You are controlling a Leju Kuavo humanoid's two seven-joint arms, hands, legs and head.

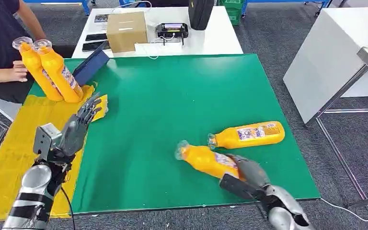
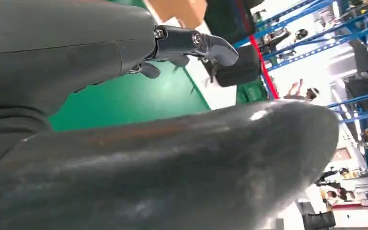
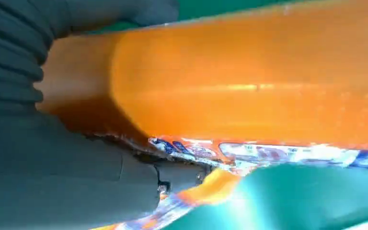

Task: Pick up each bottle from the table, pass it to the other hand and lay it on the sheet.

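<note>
R hand round lying orange bottle; L hand empty, fingers spread over yellow sheet.

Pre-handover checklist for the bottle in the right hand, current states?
1. Right hand wrapped around the near bottle: ok.
2. Grip firm enough to lift: cannot tell.
3. Left hand holding nothing, fingers apart, ready to receive: ok.
4. Second bottle apart from the held one: ok.
5. Bare space on the yellow sheet: ok.
6. Person's hand at the two standing bottles by the sheet: not ok.
</note>
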